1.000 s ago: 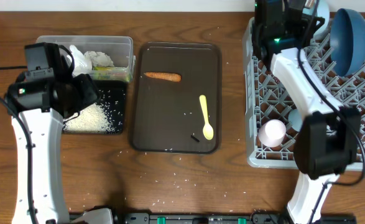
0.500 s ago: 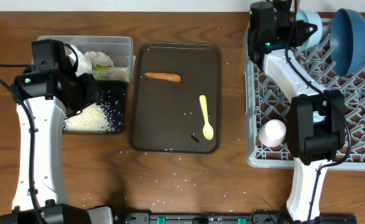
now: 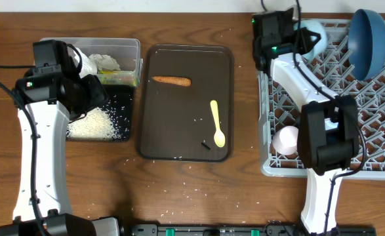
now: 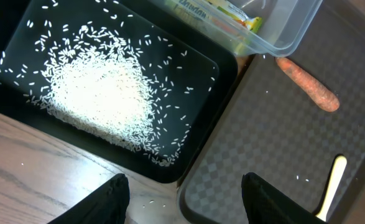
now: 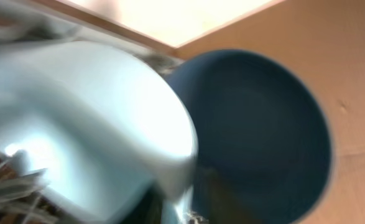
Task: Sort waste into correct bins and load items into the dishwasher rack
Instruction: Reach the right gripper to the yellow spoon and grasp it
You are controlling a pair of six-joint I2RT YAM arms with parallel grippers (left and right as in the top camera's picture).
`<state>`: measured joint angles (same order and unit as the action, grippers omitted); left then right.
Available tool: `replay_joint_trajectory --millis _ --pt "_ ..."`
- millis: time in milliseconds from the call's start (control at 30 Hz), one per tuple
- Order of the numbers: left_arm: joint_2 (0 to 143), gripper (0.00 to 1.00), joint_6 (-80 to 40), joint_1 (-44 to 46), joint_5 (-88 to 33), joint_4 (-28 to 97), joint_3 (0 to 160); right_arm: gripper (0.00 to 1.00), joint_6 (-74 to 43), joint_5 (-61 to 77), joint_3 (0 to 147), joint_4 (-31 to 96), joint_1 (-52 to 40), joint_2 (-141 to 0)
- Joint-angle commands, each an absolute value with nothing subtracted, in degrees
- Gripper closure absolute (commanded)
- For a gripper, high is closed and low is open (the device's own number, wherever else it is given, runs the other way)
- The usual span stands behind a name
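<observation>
Two sets of jaws show: the left jaws hang partly open and empty by the black tray [image 4: 219, 93] with its white rice grains [image 4: 101, 93]; whether the right jaws hold the light blue cup [image 3: 313, 34], at the far left corner of the rack [image 3: 349, 131], we cannot tell. The tapered orange carrot piece [image 3: 172, 81] lies crosswise on the brown tray [image 3: 179, 124].

Orange carrot piece [image 3: 172, 81], yellow spoon [image 3: 216, 121], dark blue bowl [image 3: 368, 40], light blue cup [image 3: 312, 34]
</observation>
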<state>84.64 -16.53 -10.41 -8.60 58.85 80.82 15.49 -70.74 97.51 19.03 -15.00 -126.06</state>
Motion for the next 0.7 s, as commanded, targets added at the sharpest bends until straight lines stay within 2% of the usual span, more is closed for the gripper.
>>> replay_joint_trajectory --millis 0,100,267,467,567,667 --pt "85.1 0.39 -16.8 -10.7 -8.1 58.6 80.4 0.41 13.8 -65.7 97.5 20.0 -16.1 -126.4" --pt "85.1 0.39 -16.8 -10.7 -8.1 58.0 80.4 0.20 13.7 -65.7 97.5 20.1 -17.0 -126.4" --pt "85.1 0.39 -16.8 -10.7 -8.1 57.8 80.4 0.07 13.7 -66.0 97.5 19.2 -18.5 -126.1" --pt "85.1 0.39 -16.8 -10.7 -8.1 57.8 80.4 0.05 13.7 -63.2 97.5 16.1 -20.4 -122.3" --pt "85.1 0.39 -16.8 -10.7 -8.1 57.8 80.4 0.08 12.7 -55.6 97.5 16.1 -21.8 -119.2" --pt "85.1 0.39 -16.8 -10.7 -8.1 57.8 80.4 0.10 10.6 -40.9 97.5 17.7 -23.6 -116.1"
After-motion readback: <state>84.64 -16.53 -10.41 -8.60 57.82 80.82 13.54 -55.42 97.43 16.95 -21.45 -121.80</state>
